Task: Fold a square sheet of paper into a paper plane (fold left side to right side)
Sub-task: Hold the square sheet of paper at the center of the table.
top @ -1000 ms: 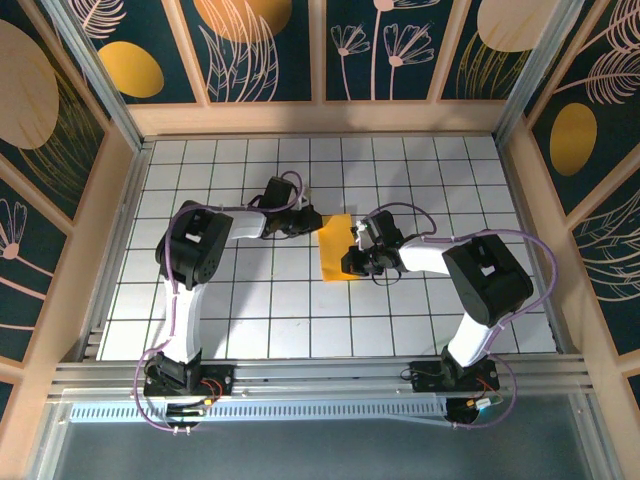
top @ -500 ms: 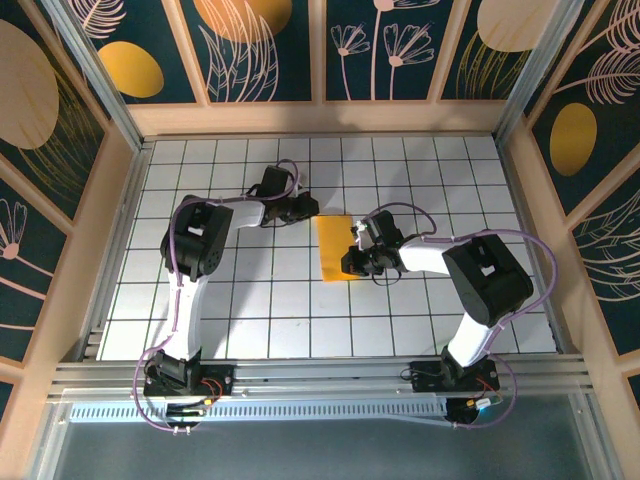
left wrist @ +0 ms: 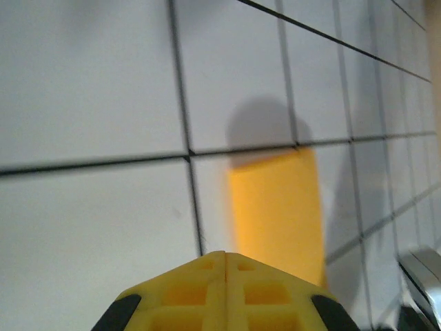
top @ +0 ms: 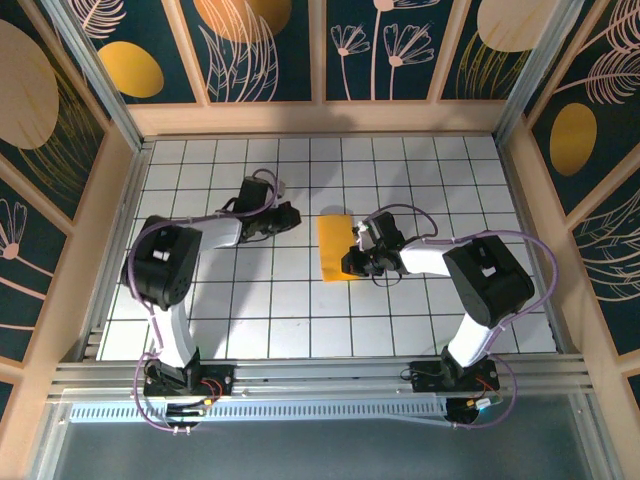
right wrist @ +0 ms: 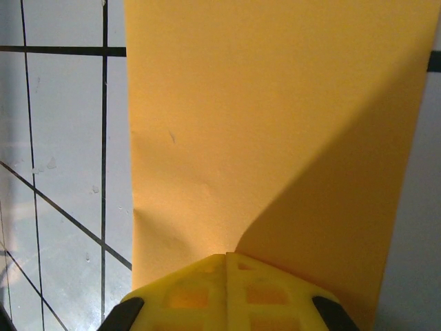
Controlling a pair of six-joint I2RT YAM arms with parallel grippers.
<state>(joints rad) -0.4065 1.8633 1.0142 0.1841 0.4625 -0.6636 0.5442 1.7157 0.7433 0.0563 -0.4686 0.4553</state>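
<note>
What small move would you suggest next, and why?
Probably slide the left gripper over to press the paper flat along its left edge. The paper lies folded into a narrow strip, the shut right gripper rests on its right edge, and the shut left gripper sits apart from it.

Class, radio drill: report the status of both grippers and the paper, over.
Left gripper shut, over tiles left of paper. Right gripper shut, tips at paper's right edge. Paper flat, a narrow rectangle. Nothing in the way.
</note>
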